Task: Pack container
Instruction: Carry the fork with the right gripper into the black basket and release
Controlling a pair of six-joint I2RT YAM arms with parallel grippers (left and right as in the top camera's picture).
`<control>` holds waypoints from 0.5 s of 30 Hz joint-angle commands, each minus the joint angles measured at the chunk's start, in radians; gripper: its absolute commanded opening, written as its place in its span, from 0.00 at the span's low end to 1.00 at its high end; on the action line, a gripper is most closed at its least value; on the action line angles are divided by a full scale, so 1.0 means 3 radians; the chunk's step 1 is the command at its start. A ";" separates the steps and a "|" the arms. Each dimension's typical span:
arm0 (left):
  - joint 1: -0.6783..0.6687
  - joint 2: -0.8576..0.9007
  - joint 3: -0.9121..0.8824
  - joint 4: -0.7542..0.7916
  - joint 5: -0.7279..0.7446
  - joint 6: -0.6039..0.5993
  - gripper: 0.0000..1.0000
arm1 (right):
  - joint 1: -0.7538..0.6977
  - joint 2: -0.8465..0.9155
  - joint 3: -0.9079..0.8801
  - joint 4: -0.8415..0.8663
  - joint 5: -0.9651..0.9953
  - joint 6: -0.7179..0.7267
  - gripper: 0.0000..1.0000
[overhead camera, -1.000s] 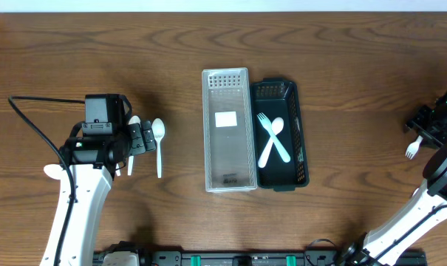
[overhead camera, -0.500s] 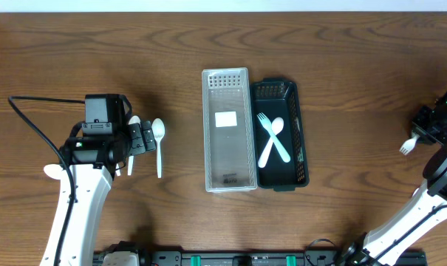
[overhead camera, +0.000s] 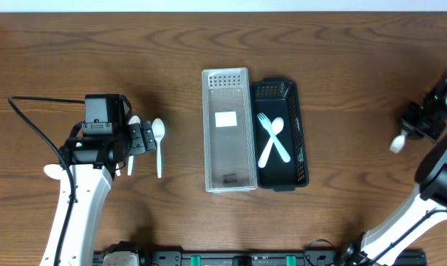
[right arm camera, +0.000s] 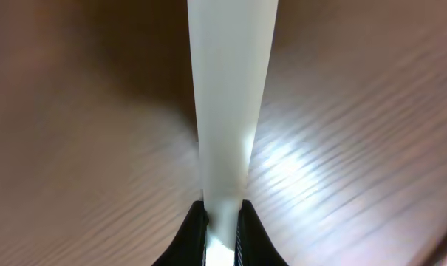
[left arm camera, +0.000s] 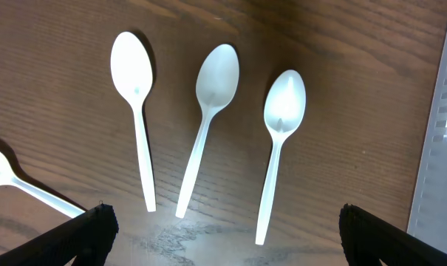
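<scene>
Right gripper [right arm camera: 222,230] is clamped on a white plastic utensil [right arm camera: 229,103], held near its middle and projecting straight ahead of it. Judged light, thin, slick, bendy.

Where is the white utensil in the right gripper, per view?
Overhead: white utensil near the far right edge, about mid-height.
Left wrist: not in view.
Right wrist: centre, running bottom to top, pinched at the bottom in the right gripper.
Shared landmark: the wooden table, seen in all three.
</scene>
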 commanded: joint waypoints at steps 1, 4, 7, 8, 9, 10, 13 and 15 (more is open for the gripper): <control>-0.0013 -0.0001 0.0074 -0.0010 -0.0015 -0.0042 0.98 | 0.0407 -0.0669 0.0042 -0.0023 -0.0272 0.0006 0.01; -0.0013 -0.0001 0.0074 -0.0010 -0.0015 -0.0042 0.98 | 0.0813 -0.1039 0.0041 -0.0041 -0.0338 0.0022 0.03; -0.0013 -0.0001 0.0074 -0.0010 -0.0015 -0.0042 0.98 | 0.1325 -0.1322 0.0041 -0.0050 -0.0341 0.0130 0.04; -0.0013 -0.0001 0.0074 -0.0010 -0.0017 -0.0042 0.98 | 0.1483 -0.1372 0.0041 -0.0050 -0.0341 0.0189 0.04; -0.0013 -0.0001 0.0074 -0.0010 -0.0015 -0.0042 0.98 | 0.1662 -0.1406 0.0041 -0.0047 -0.0338 0.0253 0.04; -0.0013 -0.0001 0.0074 -0.0010 -0.0015 -0.0042 0.98 | 0.1813 -0.1415 0.0041 -0.0043 -0.0338 0.0294 0.04; -0.0013 -0.0001 0.0074 -0.0010 -0.0015 -0.0042 0.98 | 0.2291 -0.1354 0.0017 -0.0041 -0.0278 0.0440 0.04; -0.0013 -0.0001 0.0074 -0.0011 -0.0015 -0.0042 0.98 | 0.2504 -0.1277 -0.0023 -0.0027 -0.0181 0.0514 0.04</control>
